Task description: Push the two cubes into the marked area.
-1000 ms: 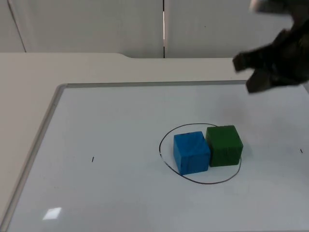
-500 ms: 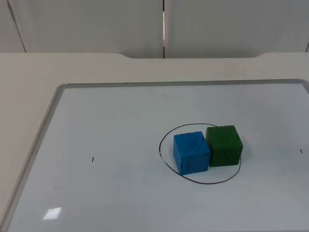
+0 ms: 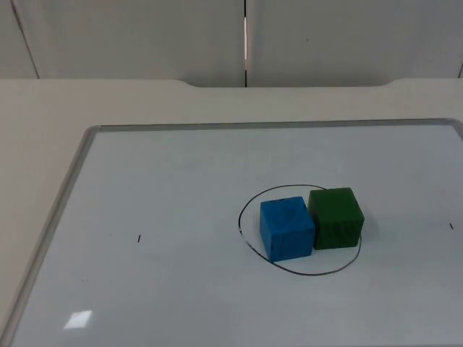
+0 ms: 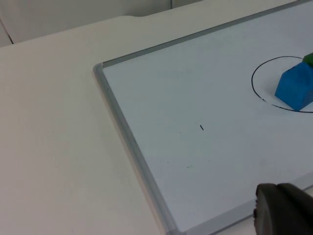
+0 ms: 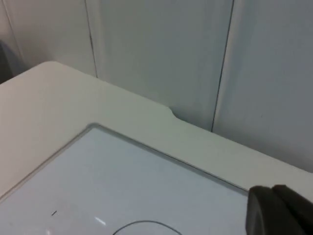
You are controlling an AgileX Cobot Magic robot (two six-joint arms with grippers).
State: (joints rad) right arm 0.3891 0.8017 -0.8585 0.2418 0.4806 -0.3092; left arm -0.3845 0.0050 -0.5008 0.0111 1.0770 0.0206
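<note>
Two cubes: both sit on the whiteboard (image 3: pixel 181 217), inside the drawn ring, touching side by side.
Left gripper (image 4: pixel 286 210): a single black fingertip shows in the left wrist view, above the near rim of the whiteboard; how far the claw is open cannot be told, and nothing is seen in its hold.
Table (image 3: pixel 43 108): white top, running back to the grey partition wall (image 3: pixel 145 36).
Whiteboard frame (image 3: pixel 69 188): grey rim; its left edge and far edge show in the top view, and one rounded corner shows in the left wrist view.
Small mark (image 3: pixel 138 238): short black stroke on the whiteboard, well apart from the ring, to its left in the top view; also seen in the left wrist view.
Ring (image 3: pixel 249 249): thin black line, roughly oval, drawn on the whiteboard right of centre in the top view.
Blue cube (image 3: pixel 287 228): left half of the ring, resting flat; its lower left corner lies close to the line. Partly seen in the left wrist view.
Green cube (image 3: pixel 336 217): right half of the ring, touching the blue cube's right face; its right edge stands just beside the line.
Second small mark (image 3: pixel 451 226): short black stroke near the right border of the top view.
Right gripper (image 5: pixel 281 210): a single black fingertip shows in the right wrist view, raised high on the near side and facing the partition wall; its opening cannot be told, and no object is seen in it.
</note>
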